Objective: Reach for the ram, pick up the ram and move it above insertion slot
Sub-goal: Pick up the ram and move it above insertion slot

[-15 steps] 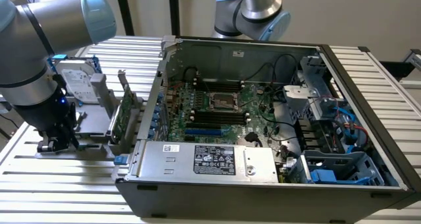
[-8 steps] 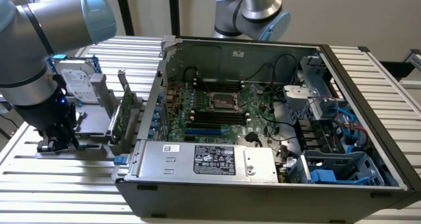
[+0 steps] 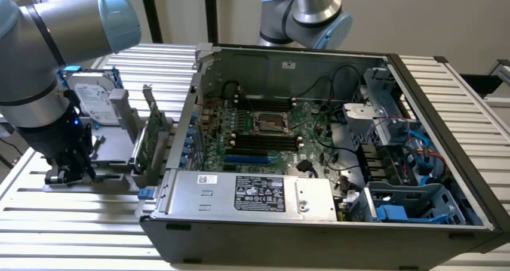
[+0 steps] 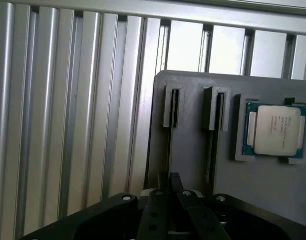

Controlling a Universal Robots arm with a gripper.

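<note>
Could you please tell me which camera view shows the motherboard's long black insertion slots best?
The exterior view: the black insertion slots lie unobstructed in the open computer case, beside the silver processor socket. The wrist view faces the grey holder and a loose processor instead.

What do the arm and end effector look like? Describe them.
The arm has silver-grey tubular links and light blue joint caps, with a small blue light near the wrist. The end effector is black, with small screws on its body.

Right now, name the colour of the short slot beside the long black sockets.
The short slot is blue; the exterior view shows it best.
</note>
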